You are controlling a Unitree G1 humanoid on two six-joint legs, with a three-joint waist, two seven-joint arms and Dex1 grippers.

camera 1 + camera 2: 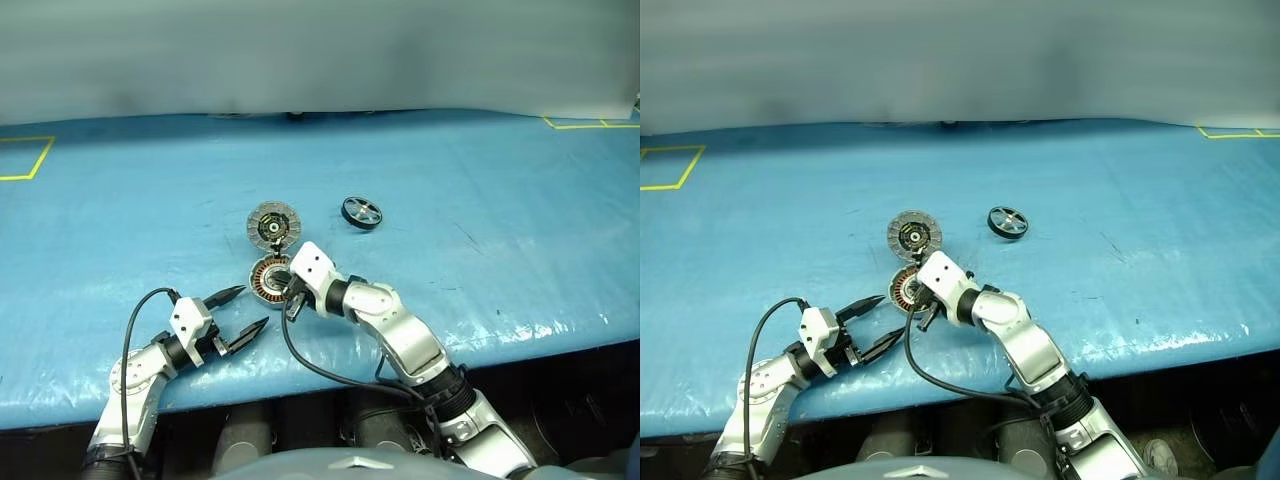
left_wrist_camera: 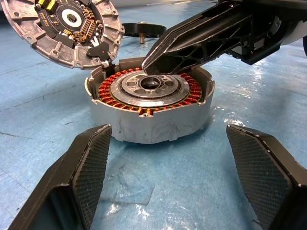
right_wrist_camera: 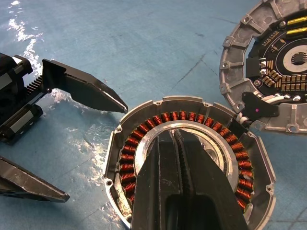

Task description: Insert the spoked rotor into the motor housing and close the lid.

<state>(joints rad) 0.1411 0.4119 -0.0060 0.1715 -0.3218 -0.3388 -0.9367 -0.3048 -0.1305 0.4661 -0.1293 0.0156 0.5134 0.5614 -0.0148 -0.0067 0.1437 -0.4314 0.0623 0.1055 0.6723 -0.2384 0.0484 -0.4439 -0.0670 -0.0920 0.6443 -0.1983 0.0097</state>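
the motor housing (image 2: 149, 108) sits on the blue table cover (image 1: 480, 200) straight ahead of the left gripper (image 1: 236, 312), just beyond its fingertips, with copper coil windings ringing a bare central hub. the left gripper's two fingers stand wide apart and hold nothing; in the left wrist view the housing appears between and past the textured pads (image 2: 91, 165), not touching them. the right gripper (image 3: 176, 143) has its fingers pressed together with nothing between them, and their joined tips lie over the housing's hub, just above the inner ring; whether they touch the metal cannot be told. the lid (image 1: 273, 225) lies open, inner face up, touching the housing's far rim just beyond the right gripper's tips, and a short lead joins the two. its ribbed rim surrounds a dark circuit board with gold contacts; no writing on it can be read. the spoked rotor (image 1: 361, 211) rests tilted on the cover well beyond the right gripper and to its right, apart from housing and lid.

the left arm reaches in low from the near left, its gripper about level and angled toward the housing. the right arm stretches forward and leftward across the middle, forearm slanting, gripper tipped slightly down onto the housing. a black cable (image 1: 310, 365) loops beneath the right forearm.
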